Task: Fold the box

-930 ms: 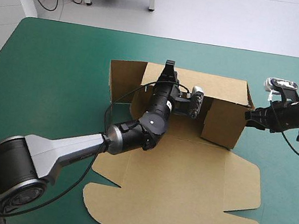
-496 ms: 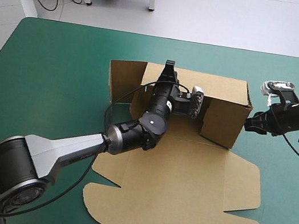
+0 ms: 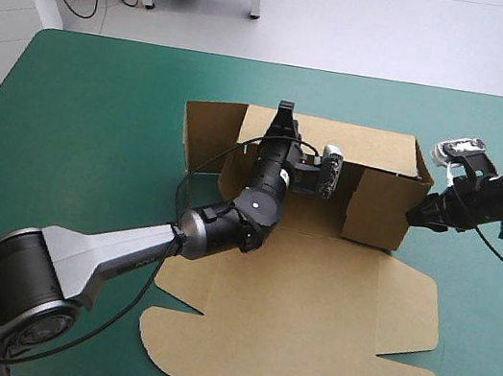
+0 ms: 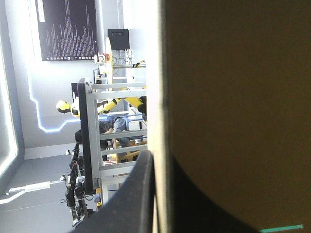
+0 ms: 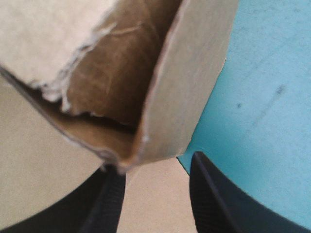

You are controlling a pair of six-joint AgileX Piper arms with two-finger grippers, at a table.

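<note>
The brown box (image 3: pixel 309 305) lies mid-table with its lid flat toward the near edge and its back wall (image 3: pixel 376 147) raised. My left gripper (image 3: pixel 285 109) reaches over the box floor and is shut on the top edge of that wall; in the left wrist view the board (image 4: pixel 233 97) stands between the fingers of the left gripper (image 4: pixel 156 165). My right gripper (image 3: pixel 415 217) sits outside the raised right side wall (image 3: pixel 379 211), low at its corner. In the right wrist view the right gripper (image 5: pixel 158 167) is open, with the wall's corner (image 5: pixel 189 97) just ahead of the tips.
A loose side flap (image 3: pixel 209 122) stands up at the box's left end. Teal-green cover (image 3: pixel 97 122) shows to the left of and behind the box, and a narrower strip (image 5: pixel 262 97) lies between the box and the table's right edge.
The right gripper has slid along the outside of the right side wall toward the near edge. The left arm and back wall have not moved.
</note>
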